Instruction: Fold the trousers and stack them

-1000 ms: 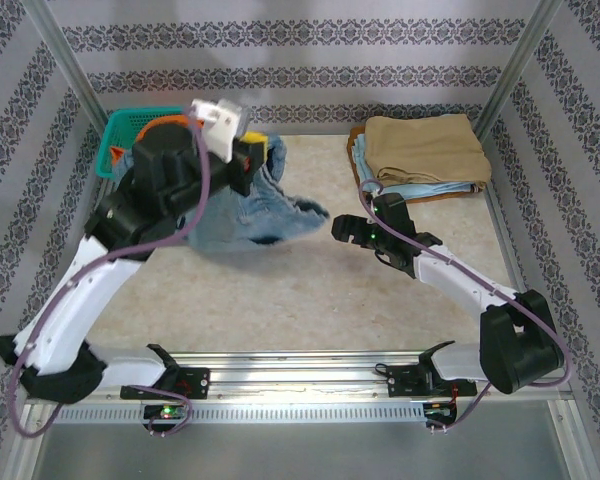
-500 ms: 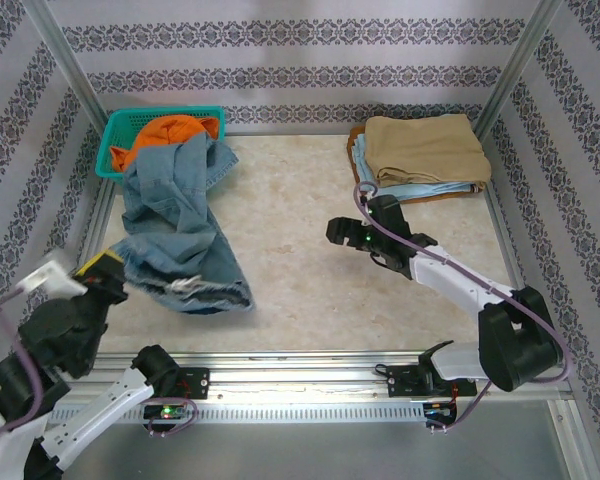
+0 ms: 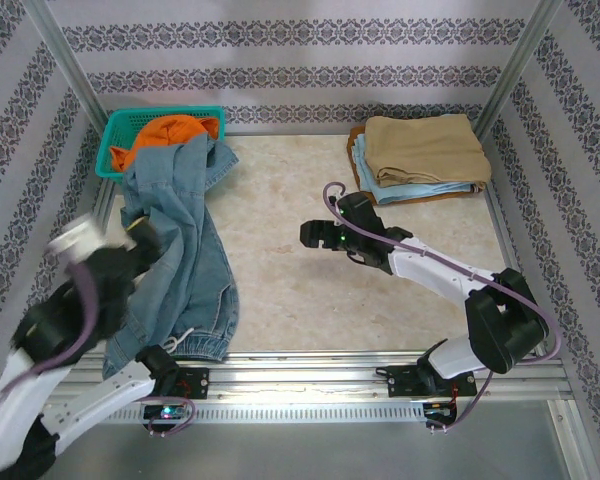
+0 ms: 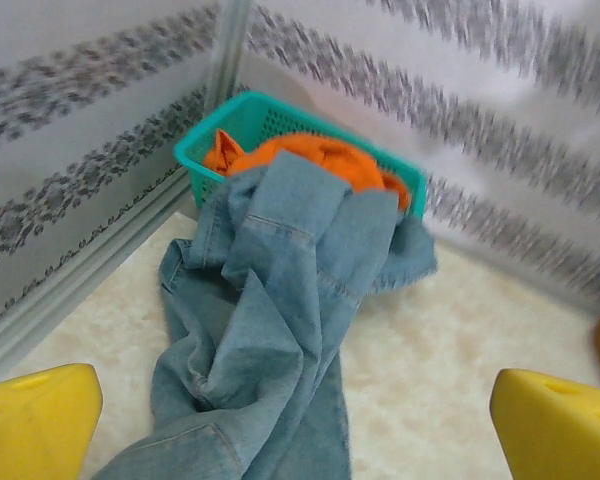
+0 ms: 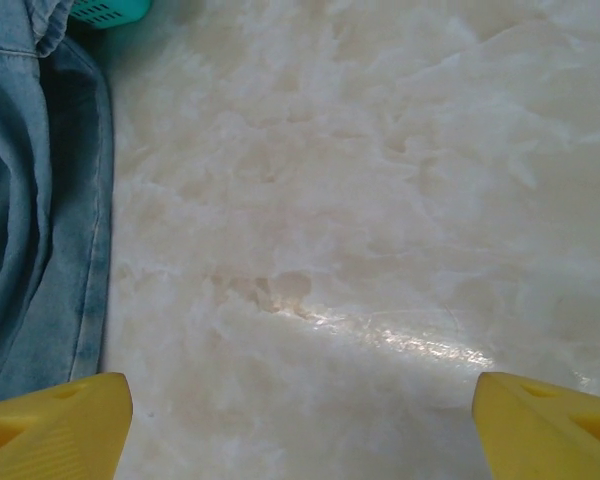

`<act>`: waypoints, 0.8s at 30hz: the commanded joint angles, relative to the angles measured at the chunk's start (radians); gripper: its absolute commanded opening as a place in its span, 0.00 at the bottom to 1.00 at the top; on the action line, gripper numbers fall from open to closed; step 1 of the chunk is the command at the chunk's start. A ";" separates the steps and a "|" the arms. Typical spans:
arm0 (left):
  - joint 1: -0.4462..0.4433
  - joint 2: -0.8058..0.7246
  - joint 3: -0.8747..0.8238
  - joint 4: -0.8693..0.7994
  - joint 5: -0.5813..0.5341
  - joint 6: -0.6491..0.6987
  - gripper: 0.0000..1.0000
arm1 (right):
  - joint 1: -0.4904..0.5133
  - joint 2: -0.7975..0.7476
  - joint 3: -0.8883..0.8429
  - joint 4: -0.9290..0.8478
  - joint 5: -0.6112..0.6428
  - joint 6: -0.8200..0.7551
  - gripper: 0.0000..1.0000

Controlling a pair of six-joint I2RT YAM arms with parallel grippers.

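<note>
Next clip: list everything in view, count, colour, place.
table: one, cream marbled, under everything
basket: one, teal, far left corner
orange garment: one, orange, in the basket
trousers: one, faded blue denim, sprawled table left, top end over the basket
tan trousers: one, tan, folded atop far right stack
folded garment: one, light blue, under the tan trousers
left gripper: one, yellow fingers, open above trousers
right gripper: one, yellow fingers, open over bare table

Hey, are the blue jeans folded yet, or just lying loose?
Not folded. The trousers lie rumpled in one long strip on the table, their far end draped over the teal basket.
</note>
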 commanded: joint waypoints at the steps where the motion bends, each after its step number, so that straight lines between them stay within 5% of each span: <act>1: 0.034 0.268 0.011 0.167 0.056 0.183 0.99 | -0.008 0.012 0.006 -0.028 0.028 -0.035 0.89; 4: 0.222 0.436 0.006 0.335 0.328 0.204 1.00 | -0.033 0.010 -0.009 -0.026 0.005 -0.034 0.90; 6: 0.303 0.576 0.022 0.405 0.414 0.190 1.00 | -0.051 0.007 -0.015 -0.023 -0.021 -0.031 0.90; 16: 0.446 1.169 0.323 0.345 0.429 0.197 0.99 | -0.090 -0.014 -0.033 -0.016 -0.061 -0.019 0.97; 20: 0.480 1.230 0.277 0.389 0.468 0.151 0.97 | -0.095 -0.025 -0.038 -0.014 -0.065 -0.018 0.97; 24: 0.494 1.220 0.159 0.463 0.513 0.095 0.81 | -0.100 -0.023 -0.038 -0.014 -0.067 -0.015 0.97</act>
